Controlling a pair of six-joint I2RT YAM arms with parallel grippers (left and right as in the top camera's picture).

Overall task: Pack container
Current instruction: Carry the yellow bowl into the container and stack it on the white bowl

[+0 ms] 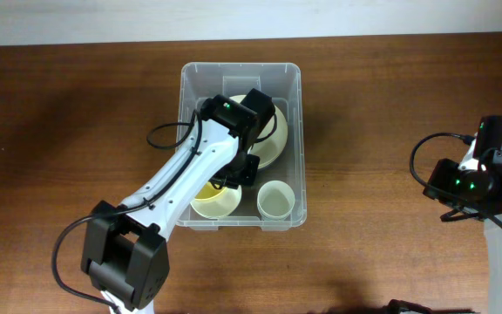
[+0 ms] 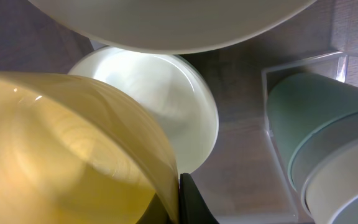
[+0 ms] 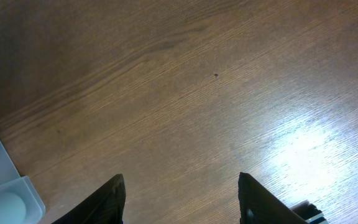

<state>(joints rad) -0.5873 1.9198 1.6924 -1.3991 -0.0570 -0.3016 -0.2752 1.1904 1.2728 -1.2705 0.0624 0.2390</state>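
I can make out no writing on anything from here. The container sits at the middle of the worktop, upright and open at the top. Its long axis runs from the far edge towards the arms' side. It is clear plastic, rectangular with rounded corners and a raised rim, and the wood shows through its walls.

Inside, a large cream bowl fills the far half. A yellow bowl lies in the near-left corner and a pale green cup stands in the near-right corner, just beside it.

My left arm reaches in from the near-left, and its pincer is down over the yellow bowl. On the left wrist view the yellow bowl's wall fills the lower left, with one dark finger touching its outer side. The left pincer is pinching the bowl.

My right pincer hangs over bare worktop, well apart from the container, with its fingers spread and nothing between them.
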